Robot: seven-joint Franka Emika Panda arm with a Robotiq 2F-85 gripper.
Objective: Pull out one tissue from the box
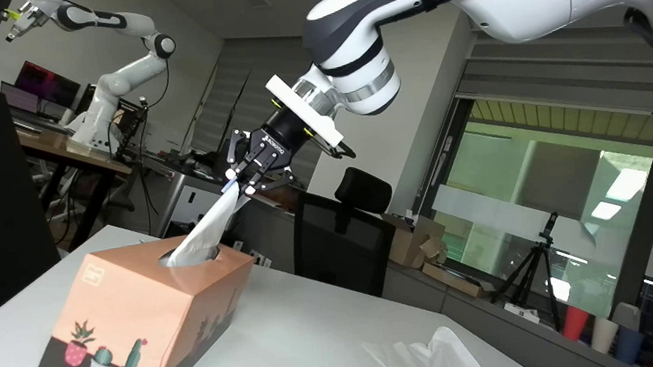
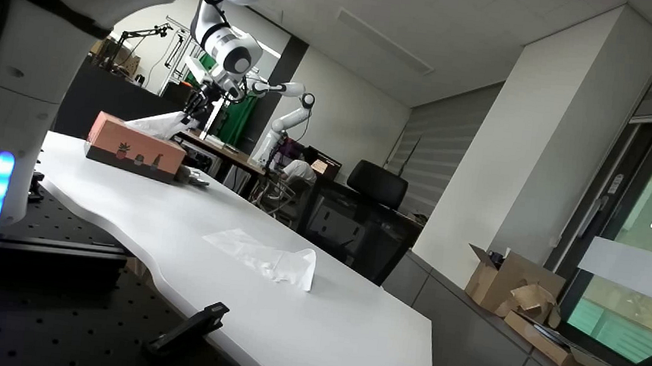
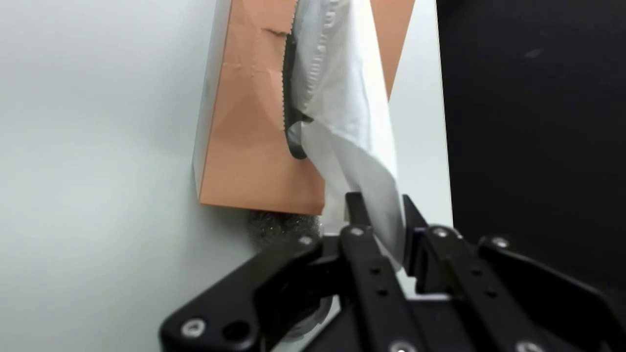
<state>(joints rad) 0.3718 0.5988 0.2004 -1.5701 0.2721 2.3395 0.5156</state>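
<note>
“Since the counter (image 1: pixel 317 340) carries the box (image 1: pixel 140 303) with nothing we can see fixing it, might our pull lift it?”

“It might. The tissue (image 1: pixel 209 226) stretches between our tool (image 3: pixel 384 208), closed on its top end, and the slot (image 3: pixel 290 100), whose toothed edge could snag and tear it; or a weak pinch could slip.”

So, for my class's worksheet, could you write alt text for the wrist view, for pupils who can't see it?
A robot's black claw pinches a white tissue stretching from the slot of a salmon-pink tissue box on a white table. The box runs off the picture's top edge; a black area fills the right side.
</note>
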